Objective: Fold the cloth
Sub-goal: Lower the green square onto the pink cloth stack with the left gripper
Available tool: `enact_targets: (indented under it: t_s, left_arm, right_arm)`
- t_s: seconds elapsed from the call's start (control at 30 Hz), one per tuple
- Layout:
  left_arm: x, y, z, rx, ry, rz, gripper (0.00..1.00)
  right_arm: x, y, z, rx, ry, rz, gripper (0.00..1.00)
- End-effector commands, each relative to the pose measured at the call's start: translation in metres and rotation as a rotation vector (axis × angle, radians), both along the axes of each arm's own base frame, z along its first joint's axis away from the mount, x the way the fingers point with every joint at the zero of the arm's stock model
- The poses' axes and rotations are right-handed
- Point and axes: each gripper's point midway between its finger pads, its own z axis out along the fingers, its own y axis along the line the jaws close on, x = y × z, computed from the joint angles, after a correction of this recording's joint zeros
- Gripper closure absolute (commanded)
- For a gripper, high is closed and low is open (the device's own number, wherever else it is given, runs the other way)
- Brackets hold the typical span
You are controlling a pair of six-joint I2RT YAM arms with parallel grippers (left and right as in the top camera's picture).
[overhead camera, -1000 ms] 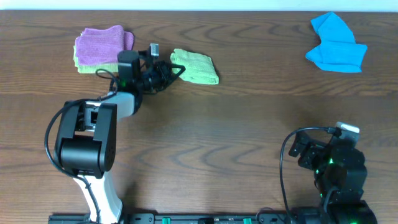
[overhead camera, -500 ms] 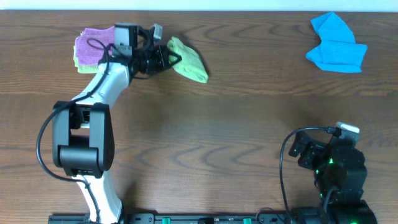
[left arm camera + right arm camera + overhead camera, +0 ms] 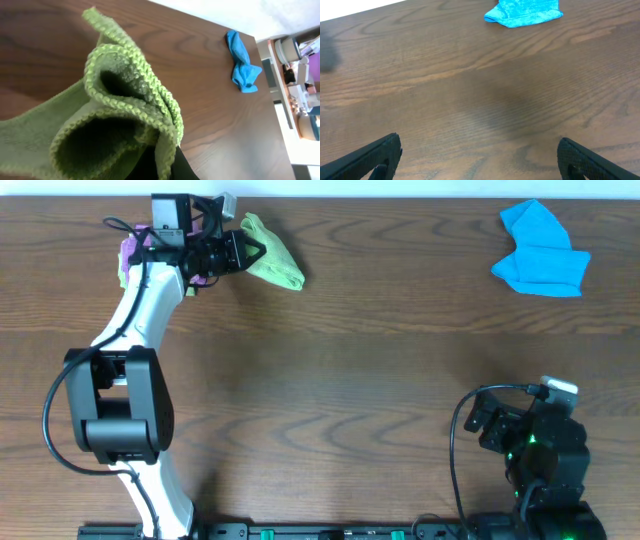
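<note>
The cloth point(image 3: 275, 266), lime green and folded into a bunched bundle, hangs from my left gripper point(image 3: 250, 252) near the table's far left edge. In the left wrist view the cloth point(image 3: 120, 110) fills the left half of the frame, its looped edges doubled over. The dark fingers of the left gripper point(image 3: 161, 169) are shut on its lower fold. It looks lifted off the wood. My right gripper point(image 3: 497, 420) rests at the near right, and the right gripper point(image 3: 482, 160) stands wide open over bare table with nothing between its fingers.
A purple cloth point(image 3: 127, 252) lies at the far left, mostly hidden under my left arm. A bright blue cloth point(image 3: 541, 252) is crumpled at the far right, and the blue cloth point(image 3: 525, 12) also shows ahead of the right gripper. The table's far edge is close behind the left gripper.
My left arm has swung toward the far left corner, carrying the green cloth off its earlier spot and toward the purple cloth. The right arm has not moved.
</note>
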Motion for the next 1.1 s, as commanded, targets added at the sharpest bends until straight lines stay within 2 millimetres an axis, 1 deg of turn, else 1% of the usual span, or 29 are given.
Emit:
enact_targets:
  t_s: [0.0, 0.1, 0.17, 0.33, 0.6, 0.8, 0.93, 1.07]
  left_arm:
    - [0.012, 0.012, 0.016, 0.035, -0.077, -0.013, 0.95]
    - [0.014, 0.023, 0.025, 0.057, -0.093, -0.01, 0.94]
    - [0.018, 0.033, 0.035, 0.071, -0.11, -0.001, 0.94]
    - [0.023, 0.069, 0.05, 0.139, -0.138, 0.044, 0.95]
    - [0.018, 0.117, 0.052, 0.281, -0.137, 0.08, 0.94]
    - [0.022, 0.13, 0.064, 0.312, -0.184, 0.085, 0.94]
    - [0.024, 0.13, 0.076, 0.337, -0.242, 0.053, 0.94]
    - [0.024, 0.132, 0.077, 0.379, -0.276, 0.024, 0.94]
  right_arm:
    - [0.0, 0.002, 0.002, 0.011, -0.008, 0.001, 0.01]
    - [0.0, 0.002, 0.002, 0.011, -0.009, 0.001, 0.01]
    - [0.0, 0.002, 0.002, 0.011, -0.008, 0.001, 0.01]
    - [0.0, 0.002, 0.002, 0.011, -0.008, 0.001, 0.01]
    - [0.0, 0.002, 0.002, 0.011, -0.008, 0.001, 0.01]
    - [0.0, 0.002, 0.002, 0.011, -0.008, 0.001, 0.01]
    - [0.0, 0.002, 0.002, 0.011, -0.009, 0.001, 0.01]
    - [0.0, 0.002, 0.002, 0.011, -0.009, 0.001, 0.01]
